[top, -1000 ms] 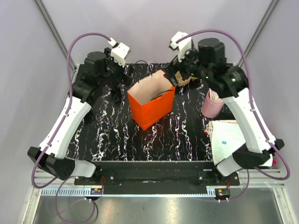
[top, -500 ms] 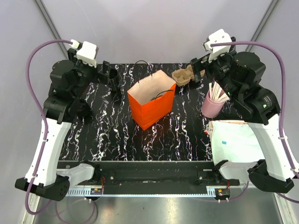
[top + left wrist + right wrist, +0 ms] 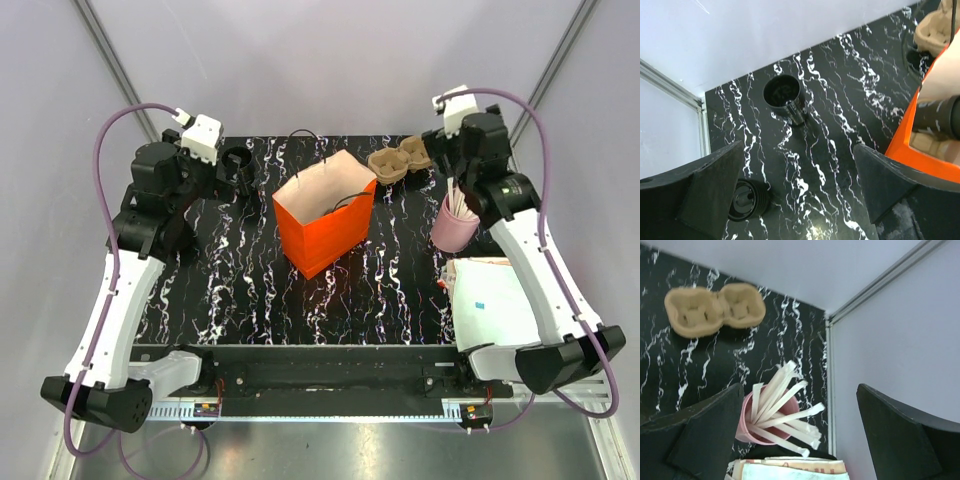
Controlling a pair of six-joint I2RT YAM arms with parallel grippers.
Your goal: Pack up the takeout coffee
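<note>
Left gripper (image 3: 800, 172) spread wide, empty; cup (image 3: 782, 95) stands upright just ahead of it, your left arm is nearer.

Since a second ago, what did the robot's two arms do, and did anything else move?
Both arms swung outward from above the orange bag. The left gripper went left, near the black cup. The right gripper went right, near the pink cup. Both are open and hold nothing. The orange bag, black cup, pink cup and brown tray stayed put.
</note>
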